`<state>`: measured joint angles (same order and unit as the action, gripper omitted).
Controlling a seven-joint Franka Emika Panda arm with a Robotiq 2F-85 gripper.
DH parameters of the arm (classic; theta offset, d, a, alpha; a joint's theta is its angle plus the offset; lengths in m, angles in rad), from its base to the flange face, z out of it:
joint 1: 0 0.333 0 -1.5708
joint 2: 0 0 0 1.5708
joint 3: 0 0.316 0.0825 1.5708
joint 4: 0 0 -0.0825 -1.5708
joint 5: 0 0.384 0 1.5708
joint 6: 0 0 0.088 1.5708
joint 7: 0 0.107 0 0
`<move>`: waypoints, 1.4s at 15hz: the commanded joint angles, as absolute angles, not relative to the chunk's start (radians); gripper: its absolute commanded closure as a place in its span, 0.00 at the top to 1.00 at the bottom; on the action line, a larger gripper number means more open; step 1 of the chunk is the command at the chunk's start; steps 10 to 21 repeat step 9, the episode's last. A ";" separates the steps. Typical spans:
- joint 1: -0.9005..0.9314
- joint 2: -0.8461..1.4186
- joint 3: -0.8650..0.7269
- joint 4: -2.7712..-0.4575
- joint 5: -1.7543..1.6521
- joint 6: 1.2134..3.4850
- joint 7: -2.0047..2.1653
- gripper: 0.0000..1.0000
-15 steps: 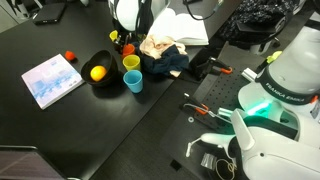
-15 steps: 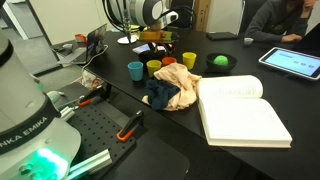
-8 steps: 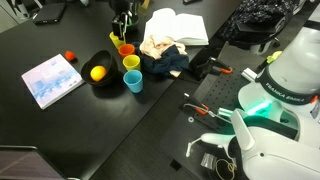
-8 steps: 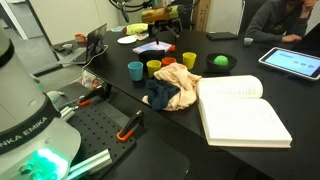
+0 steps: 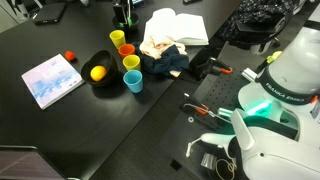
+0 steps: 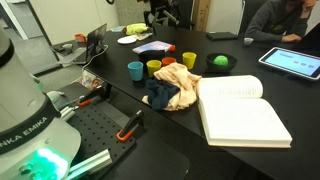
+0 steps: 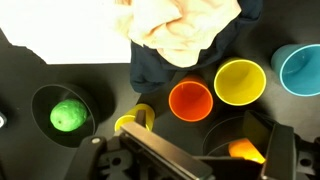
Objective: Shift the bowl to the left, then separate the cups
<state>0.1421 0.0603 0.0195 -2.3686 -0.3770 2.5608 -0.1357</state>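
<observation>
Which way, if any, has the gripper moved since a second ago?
Yes. In an exterior view the gripper has lifted up and away from the orange cup, and is now near the frame's top edge.

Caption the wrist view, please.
Orange cup, yellow cup, blue cup in a row; green ball in the bowl.

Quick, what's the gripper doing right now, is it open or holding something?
Gripper: open, jaws spread wide, holding nothing.
</observation>
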 commanded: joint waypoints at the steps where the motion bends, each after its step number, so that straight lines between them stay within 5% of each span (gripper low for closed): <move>1: 0.122 0.044 0.044 -2.372 -0.377 2.541 -0.133 1.00; 21: 0.121 0.022 0.048 -2.389 -0.376 2.529 -0.128 1.00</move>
